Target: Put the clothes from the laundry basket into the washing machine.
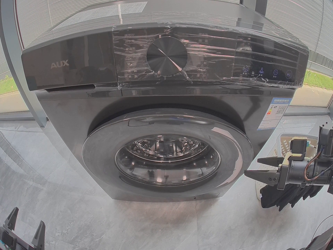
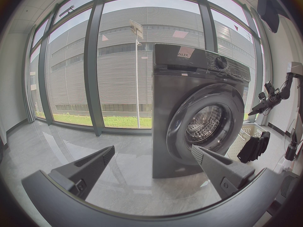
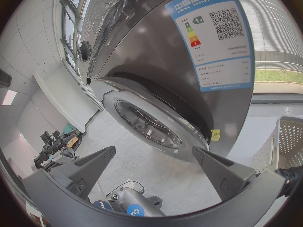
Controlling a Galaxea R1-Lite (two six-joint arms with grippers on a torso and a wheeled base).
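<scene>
Hovering beside washing machine, right gripper

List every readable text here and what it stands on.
"AUX": washer, upper-left front.
"CHINA ENERGY LABEL", with Chinese characters above it, and grade "1": blue label on the washer's front.
The label's small print and the captions around the dial: too small to read.

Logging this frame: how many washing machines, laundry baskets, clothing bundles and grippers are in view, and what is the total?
washing machine: 1
laundry basket: 1
dark clothes bundle, draped over the basket's rim: 1
grippers: 2, the left gripper and the right gripper, both open
Total: 5
</scene>
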